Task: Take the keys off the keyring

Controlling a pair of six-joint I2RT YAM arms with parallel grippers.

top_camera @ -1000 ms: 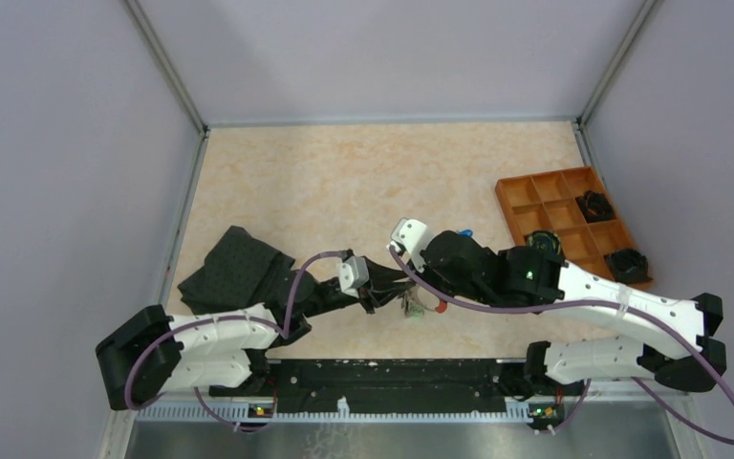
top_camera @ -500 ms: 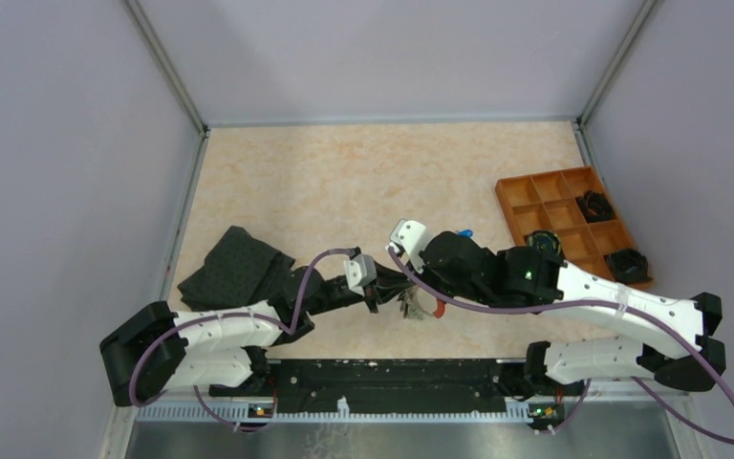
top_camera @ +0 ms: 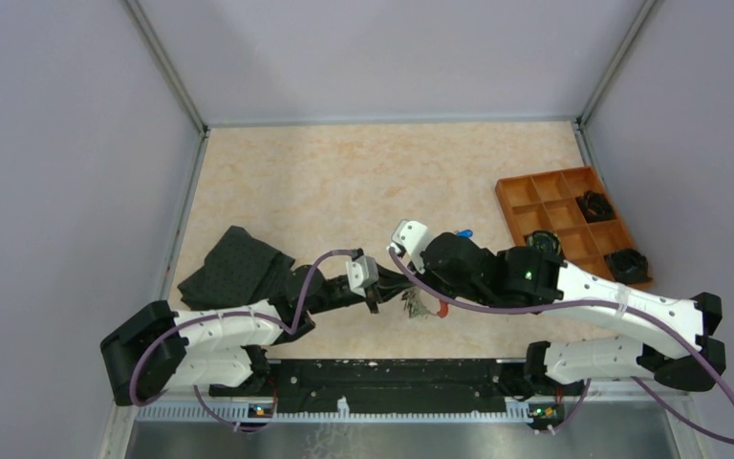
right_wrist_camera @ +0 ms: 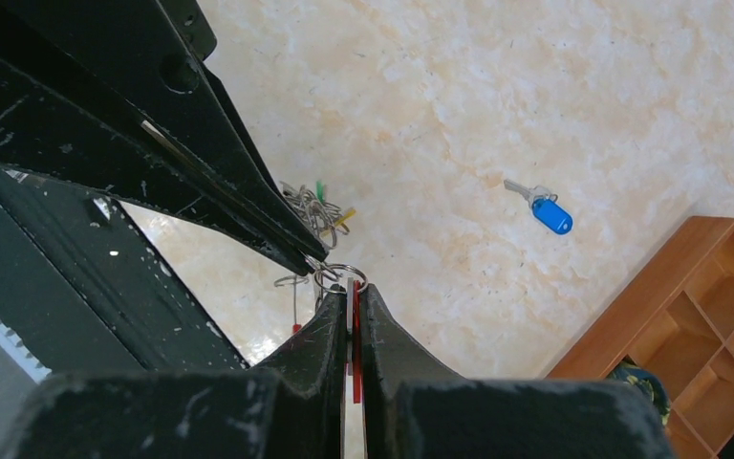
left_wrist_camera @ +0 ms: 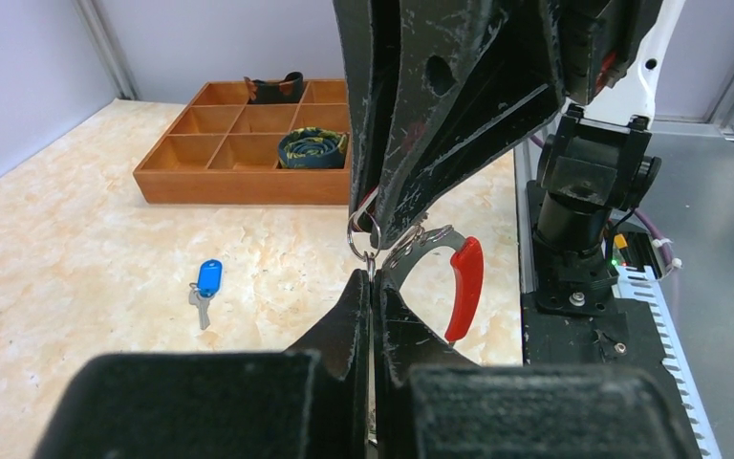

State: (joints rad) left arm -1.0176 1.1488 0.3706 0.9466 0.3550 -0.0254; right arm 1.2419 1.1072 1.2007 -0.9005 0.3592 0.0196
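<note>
A black cloth (top_camera: 234, 268) lay at the near left. The left gripper (left_wrist_camera: 371, 287) had its fingers pressed together, tips touching a small ring on the keyring (left_wrist_camera: 465, 282) near the table's middle. The keys (right_wrist_camera: 317, 206) were bunched just beside them. The right gripper (right_wrist_camera: 352, 295) pinched the keyring's metal part. A blue key (left_wrist_camera: 209, 278) lay apart on the table, and an orange tray (top_camera: 521, 188) stood far right.

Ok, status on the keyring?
Right gripper shut on the keyring. Left gripper shut at a small ring there, hold unclear. Blue key loose on table, other keys bunched by the grippers. Nothing blocking.
</note>
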